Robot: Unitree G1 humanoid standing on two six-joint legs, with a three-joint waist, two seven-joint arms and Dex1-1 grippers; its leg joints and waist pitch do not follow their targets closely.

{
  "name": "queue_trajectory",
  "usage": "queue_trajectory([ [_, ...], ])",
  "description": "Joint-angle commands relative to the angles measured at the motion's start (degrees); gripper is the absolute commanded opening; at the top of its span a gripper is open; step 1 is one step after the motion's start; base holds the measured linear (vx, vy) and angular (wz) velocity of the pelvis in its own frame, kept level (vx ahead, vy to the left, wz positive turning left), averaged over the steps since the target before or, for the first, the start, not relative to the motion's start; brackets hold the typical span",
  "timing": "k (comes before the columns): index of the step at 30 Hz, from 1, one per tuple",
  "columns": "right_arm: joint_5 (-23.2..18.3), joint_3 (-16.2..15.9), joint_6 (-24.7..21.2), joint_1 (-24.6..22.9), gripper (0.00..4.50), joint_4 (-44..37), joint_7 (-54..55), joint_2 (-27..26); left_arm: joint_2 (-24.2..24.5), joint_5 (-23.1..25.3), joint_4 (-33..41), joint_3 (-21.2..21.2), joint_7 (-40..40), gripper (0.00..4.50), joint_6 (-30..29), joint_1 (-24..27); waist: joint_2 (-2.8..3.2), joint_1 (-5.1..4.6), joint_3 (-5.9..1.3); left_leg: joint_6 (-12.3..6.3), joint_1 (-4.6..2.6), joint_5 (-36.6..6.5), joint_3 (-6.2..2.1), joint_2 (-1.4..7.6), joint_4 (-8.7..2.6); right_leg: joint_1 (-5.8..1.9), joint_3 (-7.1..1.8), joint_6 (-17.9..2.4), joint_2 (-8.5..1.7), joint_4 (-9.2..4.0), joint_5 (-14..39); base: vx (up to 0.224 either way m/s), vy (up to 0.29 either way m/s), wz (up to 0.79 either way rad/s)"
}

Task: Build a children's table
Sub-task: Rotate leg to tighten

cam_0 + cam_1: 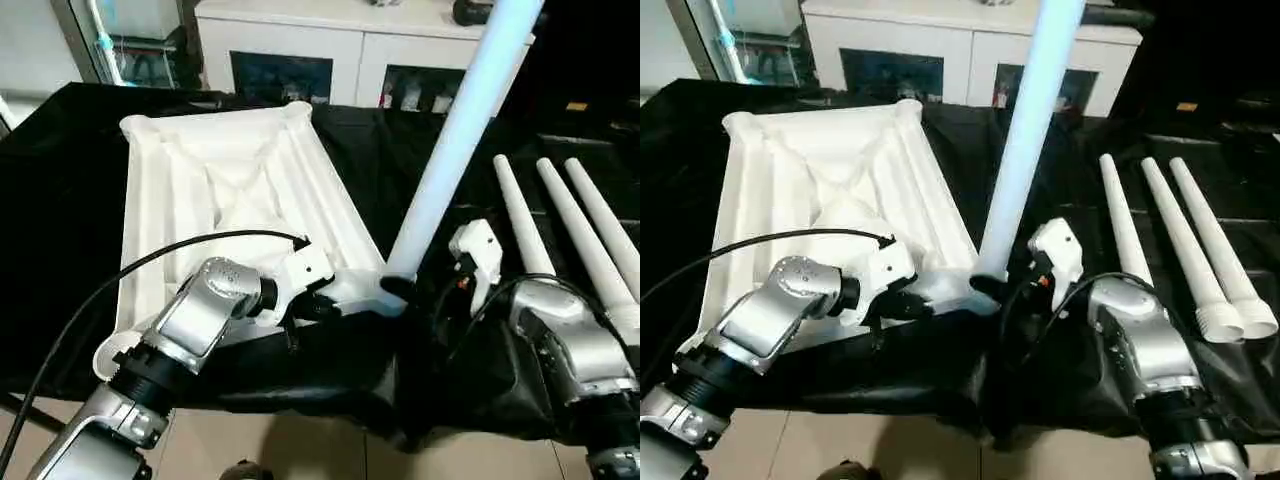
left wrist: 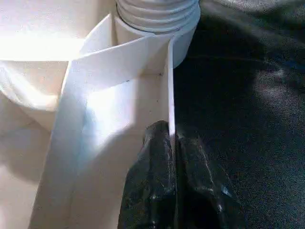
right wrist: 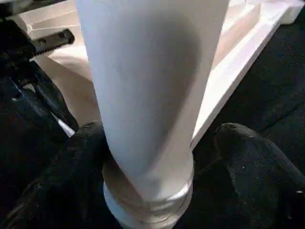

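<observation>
Silver forearms fill the near edge, one reaching in from each side toward the near right corner of the tabletop (image 1: 230,190), which lies ribbed side up on black cloth (image 1: 60,200). This is the largest piece; it looks like light, stiff moulded plastic with a smooth, probably slippery face, so its thin rim seems the best place to hold it. One leg (image 1: 455,140) stands in that corner's socket (image 1: 385,290), leaning slightly far and right; as a hollow tapered tube it should be light and rigid, best taken low near the threaded base, where it is widest. Three more legs (image 1: 565,220) lie side by side on the cloth, well to the right. The left gripper (image 2: 172,179) comes in low from the near left with its wrist bent, and its fingers are pinched together on the tabletop's thin rim just beside the socket. The right gripper (image 3: 159,181) points at the standing leg's base, its fingers (image 3: 252,162) spread apart on either side of the tube; whether they touch it I cannot tell.
</observation>
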State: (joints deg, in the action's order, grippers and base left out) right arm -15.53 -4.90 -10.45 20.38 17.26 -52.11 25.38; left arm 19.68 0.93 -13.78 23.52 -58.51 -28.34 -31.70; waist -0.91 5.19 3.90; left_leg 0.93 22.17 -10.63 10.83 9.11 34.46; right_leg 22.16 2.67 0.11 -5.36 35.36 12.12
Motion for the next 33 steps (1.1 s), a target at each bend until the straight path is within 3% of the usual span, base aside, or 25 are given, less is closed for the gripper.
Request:
queue_trajectory([
  [1,0.5,-0.1,1.3,1.3,3.48,1.9,-0.5,0.2,-0.8,-1.8,2.7,0.7,-1.6,0.0,1.4,-0.3,-0.71,-0.39,-4.34,-6.39,-1.37,-2.4,-1.24,4.04,-3.57,-2.38,-2.2,-17.2,-3.58,-2.73,-3.0,0.0,0.0,0.0],
  [13,1.0,-0.6,2.8,2.2,2.53,4.1,-3.2,-0.1,-0.8,-1.4,2.5,0.7,-1.3,0.0,1.4,-0.3,-0.83,-0.4,-4.38,-6.95,-1.37,-2.1,-1.22,4.0,-3.41,-2.41,-2.2,-17.4,-3.55,-2.64,-2.7,0.0,0.0,0.0],
  [22,0.8,-0.3,2.0,2.7,2.12,5.7,-2.8,-1.4,-1.4,-1.5,1.8,0.2,-0.5,0.0,0.9,-0.3,-0.86,-0.43,-4.27,-6.56,-1.4,-3.0,-1.21,4.06,-3.42,-2.3,-2.22,-17.3,-3.52,-2.71,-1.3,0.0,0.0,0.0],
  [25,0.4,1.0,1.2,3.0,2.09,7.1,1.0,-3.7,-2.7,-1.4,0.3,-0.7,1.9,0.0,0.1,-0.6,-0.9,-0.56,-4.13,-5.81,-1.34,-4.5,-1.23,4.05,-3.56,-2.26,-2.23,-17.0,-3.55,-2.96,0.7,0.0,0.0,0.0],
  [29,0.7,2.0,0.3,3.2,2.07,8.9,5.8,-6.2,-4.6,-0.8,-2.0,-1.9,5.4,0.0,-0.5,-1.5,-0.99,-1.14,-3.91,-2.98,-1.41,-8.4,-1.29,3.97,-3.99,-2.1,-2.29,-15.6,-3.55,-3.58,6.5,0.0,0.0,0.0],
  [33,2.1,4.3,-1.0,3.0,2.06,11.3,18.7,-12.5,-8.7,1.2,-6.8,-3.8,13.8,0.0,-3.4,-4.3,-0.77,-1.89,-3.77,-1.22,-1.44,-10.3,-1.37,3.91,-4.29,-1.78,-2.45,-14.3,-3.56,-3.95,9.6,0.0,0.0,0.0],
])
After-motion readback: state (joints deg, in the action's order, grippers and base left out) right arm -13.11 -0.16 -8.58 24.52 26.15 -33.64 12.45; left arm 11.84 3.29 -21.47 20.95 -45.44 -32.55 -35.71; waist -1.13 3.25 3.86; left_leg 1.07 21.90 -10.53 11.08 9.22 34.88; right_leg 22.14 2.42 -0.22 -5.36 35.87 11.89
